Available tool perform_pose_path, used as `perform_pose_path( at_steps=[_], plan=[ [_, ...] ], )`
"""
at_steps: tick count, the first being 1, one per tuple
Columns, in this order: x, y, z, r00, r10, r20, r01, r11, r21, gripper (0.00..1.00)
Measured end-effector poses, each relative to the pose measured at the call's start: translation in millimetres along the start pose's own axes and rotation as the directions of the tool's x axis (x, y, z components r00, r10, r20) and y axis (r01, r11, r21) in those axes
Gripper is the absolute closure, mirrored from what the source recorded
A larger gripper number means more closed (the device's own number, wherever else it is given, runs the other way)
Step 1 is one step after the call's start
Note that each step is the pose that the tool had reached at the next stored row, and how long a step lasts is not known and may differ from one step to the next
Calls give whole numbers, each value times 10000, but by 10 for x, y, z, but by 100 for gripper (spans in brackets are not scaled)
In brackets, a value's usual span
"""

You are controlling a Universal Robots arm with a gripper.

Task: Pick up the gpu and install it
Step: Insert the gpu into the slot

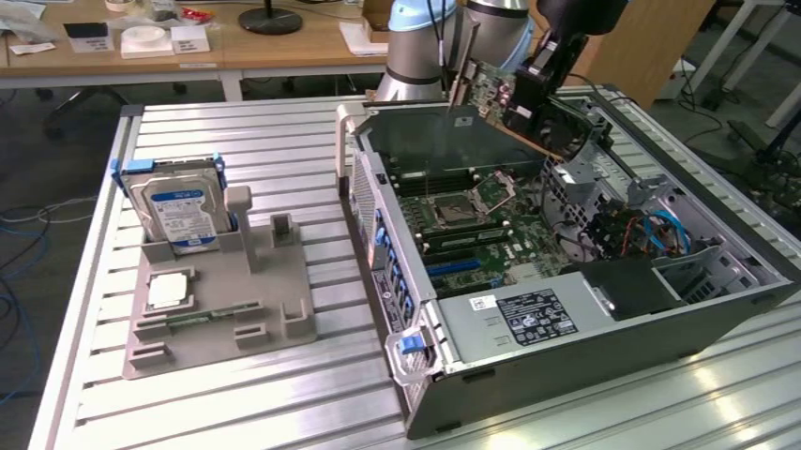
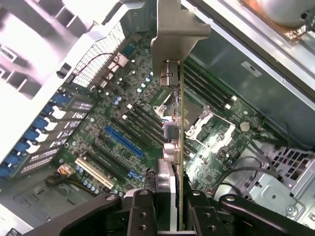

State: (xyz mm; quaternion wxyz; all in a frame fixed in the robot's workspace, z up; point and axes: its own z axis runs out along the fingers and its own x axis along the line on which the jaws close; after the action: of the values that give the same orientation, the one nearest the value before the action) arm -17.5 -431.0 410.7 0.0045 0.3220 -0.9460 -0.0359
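Observation:
The gpu (image 1: 507, 105) is a thin dark circuit card held tilted in the air above the far end of the open computer case (image 1: 551, 234). My gripper (image 1: 551, 70) is shut on its upper edge. In the wrist view the gpu (image 2: 179, 123) runs edge-on away from my gripper (image 2: 171, 209), with its metal bracket (image 2: 179, 29) at the far end. Below it lies the motherboard (image 2: 123, 123) with a blue slot (image 2: 123, 142) and several black slots. The card hangs clear of the board.
A grey parts tray (image 1: 219, 300) on the slatted table holds a hard drive (image 1: 182, 211) with a blue-white label, a processor (image 1: 169, 289) and a green memory stick (image 1: 206, 316). The power supply (image 1: 526, 314) and drive cage (image 1: 676, 267) fill the case's near end.

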Motion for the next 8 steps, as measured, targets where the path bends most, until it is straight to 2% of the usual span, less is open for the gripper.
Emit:
perform_pose_path(
  at_steps=[4, 8],
  plan=[
    [0, -1, 0, 9988, -493, -35, 493, 9988, -8, 72],
    [1, -1, 0, 9952, -977, -68, 977, 9952, -18, 72]
  ],
)
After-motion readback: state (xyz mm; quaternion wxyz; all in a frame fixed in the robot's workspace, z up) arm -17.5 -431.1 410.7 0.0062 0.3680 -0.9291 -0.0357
